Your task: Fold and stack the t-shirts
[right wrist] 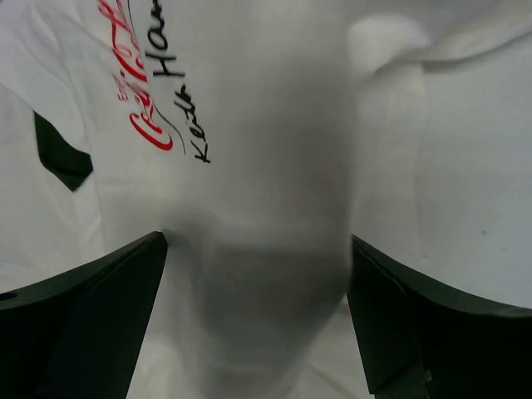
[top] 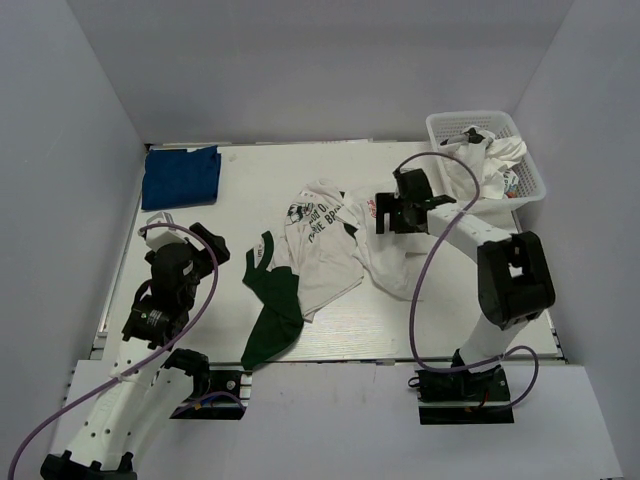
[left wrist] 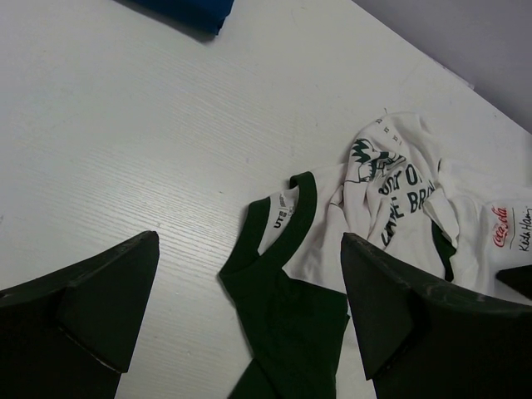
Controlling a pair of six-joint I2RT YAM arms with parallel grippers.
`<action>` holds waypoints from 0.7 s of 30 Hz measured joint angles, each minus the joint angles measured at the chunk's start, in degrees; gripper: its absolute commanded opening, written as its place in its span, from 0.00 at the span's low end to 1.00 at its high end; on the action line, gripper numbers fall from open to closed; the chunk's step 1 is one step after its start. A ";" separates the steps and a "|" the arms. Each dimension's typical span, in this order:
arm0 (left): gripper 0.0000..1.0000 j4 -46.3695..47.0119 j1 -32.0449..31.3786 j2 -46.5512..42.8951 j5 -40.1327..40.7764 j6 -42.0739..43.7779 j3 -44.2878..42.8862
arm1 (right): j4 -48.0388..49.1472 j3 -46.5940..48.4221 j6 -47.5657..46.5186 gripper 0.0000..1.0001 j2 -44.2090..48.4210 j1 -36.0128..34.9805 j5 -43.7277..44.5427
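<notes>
A white t-shirt with dark green sleeves and collar [top: 290,270] lies crumpled mid-table; it also shows in the left wrist view [left wrist: 291,307]. A white t-shirt with red script print [top: 385,250] lies to its right, overlapping it, and fills the right wrist view [right wrist: 266,125]. A folded dark blue t-shirt [top: 181,176] lies at the far left. My left gripper [top: 208,243] is open and empty, left of the green collar [left wrist: 295,204]. My right gripper [top: 386,214] is open, low over the white shirt, with a raised fold of cloth between its fingers [right wrist: 91,324].
A white lattice basket [top: 530,170] stands at the far right corner with more white shirts [top: 498,158] spilling from it. Grey walls close in the table on three sides. The green sleeve [top: 262,345] hangs near the table's front edge.
</notes>
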State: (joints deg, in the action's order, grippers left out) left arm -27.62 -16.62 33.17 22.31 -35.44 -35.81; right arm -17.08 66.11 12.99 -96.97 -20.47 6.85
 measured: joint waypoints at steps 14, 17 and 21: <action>1.00 0.20 0.00 -0.35 -0.61 -0.42 0.00 | -2.29 16.46 -3.50 0.00 5.27 -1.20 15.74; 1.00 0.20 -0.02 -0.35 -0.24 -0.61 0.00 | -2.84 31.65 -6.21 0.00 4.92 0.52 21.27; 1.00 0.17 -0.02 0.07 0.83 -0.85 0.00 | 0.50 46.84 -10.36 0.00 2.73 4.59 28.79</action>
State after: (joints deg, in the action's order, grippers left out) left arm -27.44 -16.64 33.23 23.14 -36.29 -35.81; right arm -16.58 112.95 2.63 -94.24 -15.88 35.64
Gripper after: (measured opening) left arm 0.998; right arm 0.038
